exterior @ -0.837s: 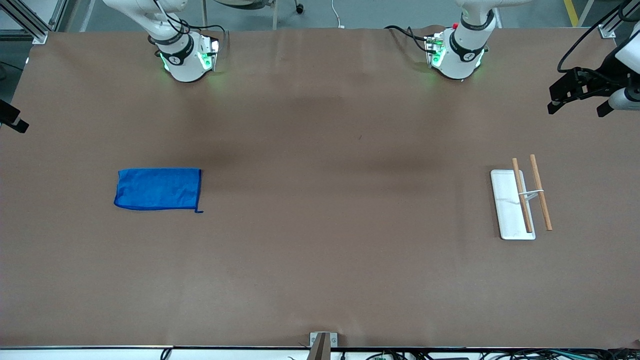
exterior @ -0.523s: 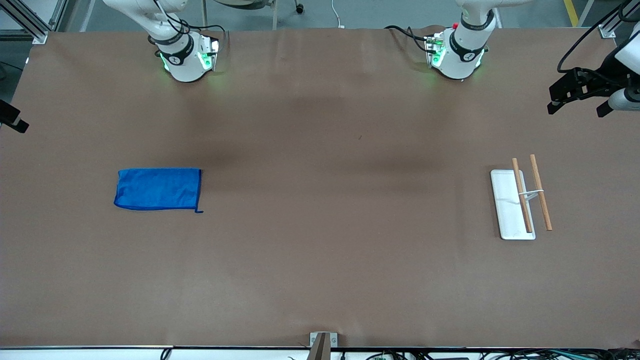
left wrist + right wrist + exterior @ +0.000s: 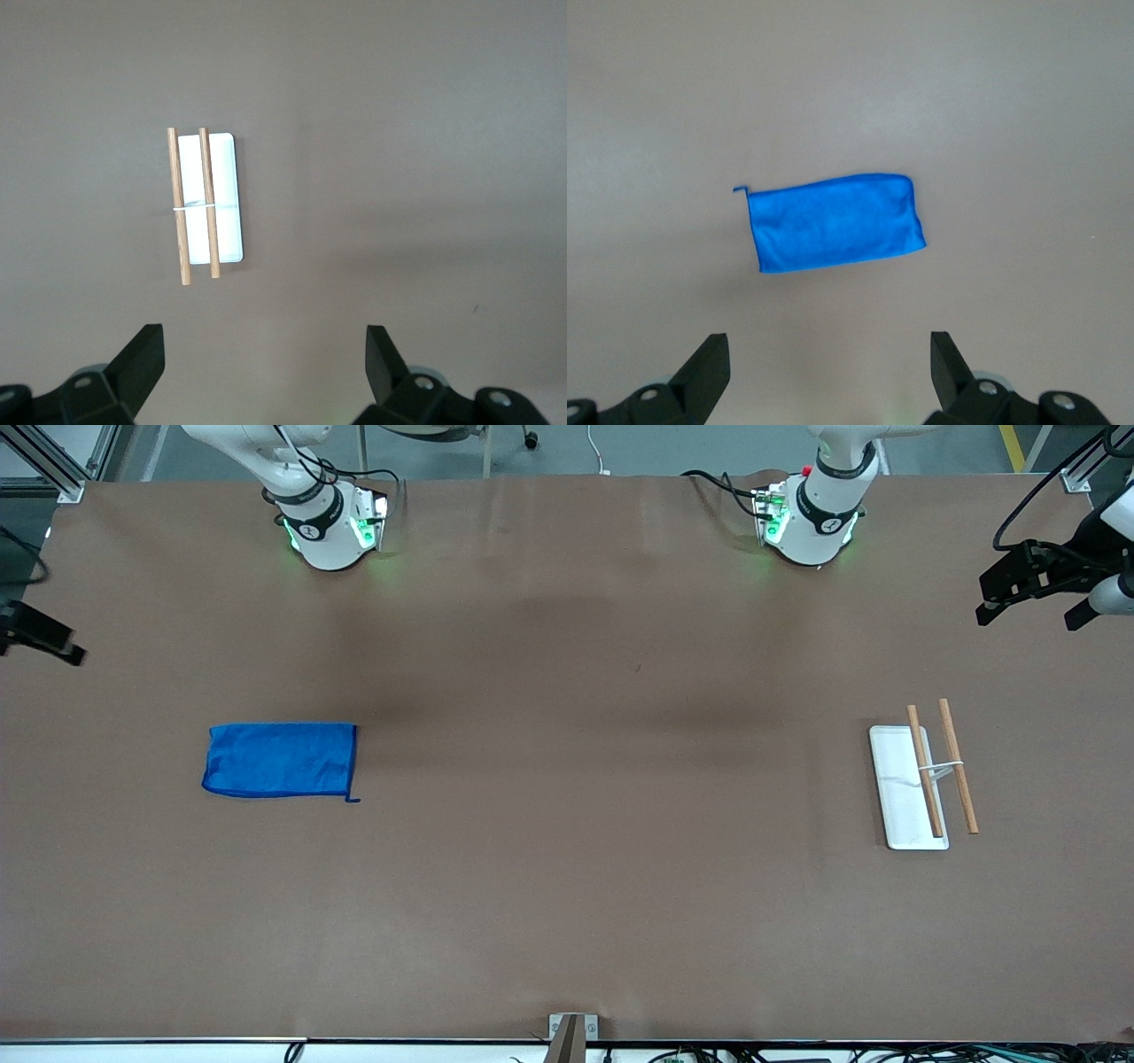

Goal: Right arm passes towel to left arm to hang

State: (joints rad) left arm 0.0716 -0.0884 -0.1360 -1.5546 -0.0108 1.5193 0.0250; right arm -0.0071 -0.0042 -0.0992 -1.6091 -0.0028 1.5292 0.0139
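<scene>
A wide brown table (image 3: 567, 886) stretched between two white robot arms whose green-lit bases stood along its farthest edge from the front camera. The towel (image 3: 280, 761), a bright blue, slightly wrinkled rectangle, lay flat on the table toward the right arm's end, with its short loop (image 3: 352, 799) sticking out at the corner nearer the front camera. Nothing touched it. The right gripper (image 3: 829, 359) hung high in the air over that end of the table, its two black fingers (image 3: 709, 367) spread wide apart and holding nothing; in the right wrist view the towel (image 3: 835, 221) lay well below it. The right arm's base (image 3: 330, 527) stood farther from the front camera than the towel. Toward the left arm's end of the table stood a small rack (image 3: 921, 778): a white rectangular base plate with two thin wooden rods above it, joined by a pale crosspiece. The left gripper (image 3: 264, 359) hung high over that end, its fingers (image 3: 146, 359) likewise spread wide and empty, with the rack (image 3: 205, 205) well below it in the left wrist view. The left arm's base (image 3: 813, 518), carrying a small red knob, stood farther from the front camera than the rack. The towel and the rack were well apart.
</scene>
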